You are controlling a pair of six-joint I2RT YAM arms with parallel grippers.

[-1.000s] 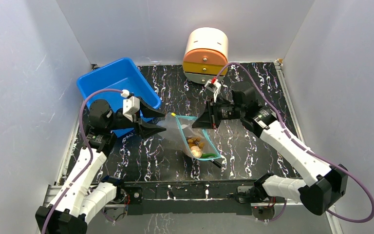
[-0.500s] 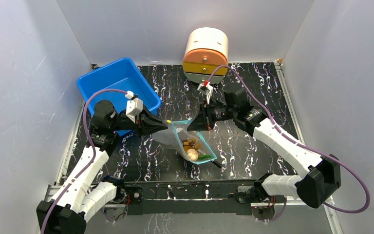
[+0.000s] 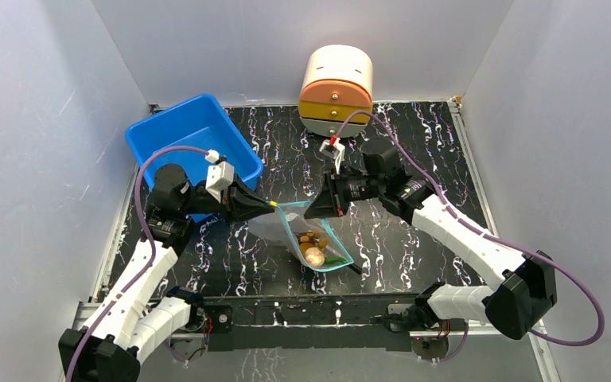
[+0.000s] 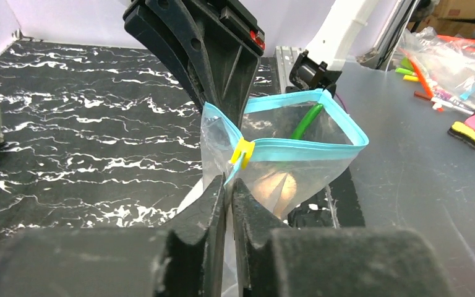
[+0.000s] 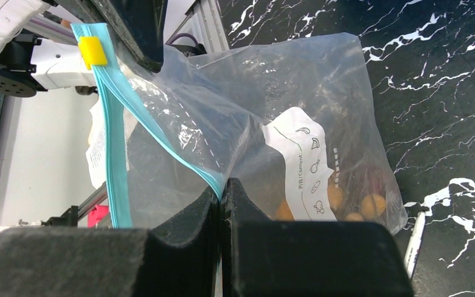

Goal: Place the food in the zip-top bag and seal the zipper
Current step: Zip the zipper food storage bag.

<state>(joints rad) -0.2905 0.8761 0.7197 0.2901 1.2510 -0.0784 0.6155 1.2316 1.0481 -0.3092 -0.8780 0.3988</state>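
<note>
Thin, crinkly film is what I am handling. The zip-top bag [image 3: 309, 232] sits near the middle of the table [image 3: 422, 151], a little toward 6 o'clock, and both arms hold it up by its mouth. I expect it to be light, floppy and slippery, so the one firm hold is the zipper [image 4: 309, 147], the stiffer teal strip.

The left gripper [image 4: 229, 193] is clenched on the film just under the yellow slider [image 4: 242, 152], at 9 o'clock of the mouth. The right gripper [image 5: 221, 197] is clamped on the strip at 12 o'clock. Between them the mouth gapes in a loop, so I judge the seal not yet made.

Inside, the food [image 5: 371, 204] lies bunched at the bottom, toward 5 o'clock in the overhead view. I can see tan and orange lumps and brown balls, with a green piece [image 4: 306, 120] leaning up the side. A pen [image 5: 415, 235] lies on the table just beside the bag's lower corner. The blue tray [image 3: 187, 135] stands at 10 o'clock, partly behind my left arm.
</note>
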